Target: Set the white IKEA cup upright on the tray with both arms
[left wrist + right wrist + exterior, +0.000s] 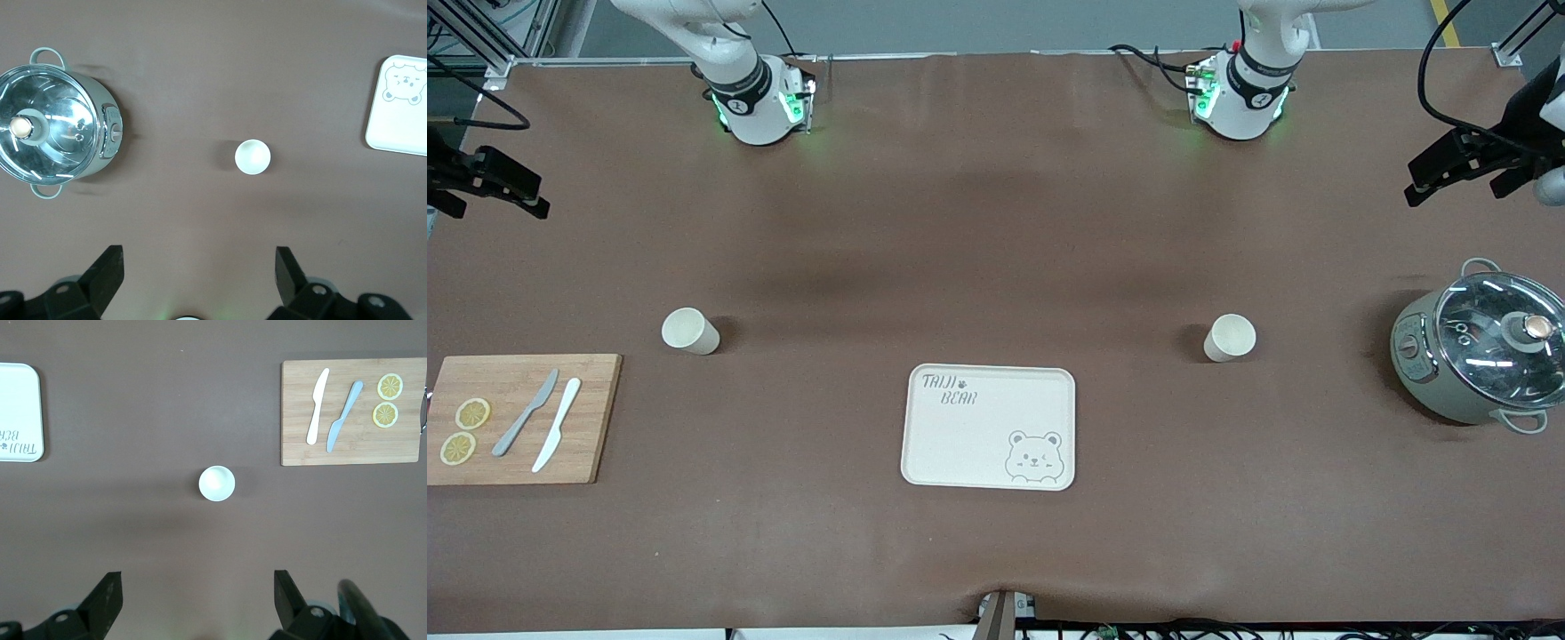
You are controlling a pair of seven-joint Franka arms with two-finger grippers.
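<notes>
Two white cups stand upright on the brown table. One cup [690, 331] is toward the right arm's end and shows in the right wrist view [217, 483]. The other cup [1230, 338] is toward the left arm's end and shows in the left wrist view [253, 157]. The cream tray [978, 436] with the bear drawing lies between them, nearer the front camera, and is empty; its edge shows in both wrist views [400, 120] [17, 393]. My left gripper [199, 253] and right gripper [197, 575] are open and empty, high above the table, each over the area beside its cup. Both grippers show in the front view.
A grey pot with a glass lid [1480, 351] stands at the left arm's end. A wooden cutting board [596, 418] with two knives and two lemon slices lies at the right arm's end. My black grippers [489, 182] [1467, 160] overhang both table ends.
</notes>
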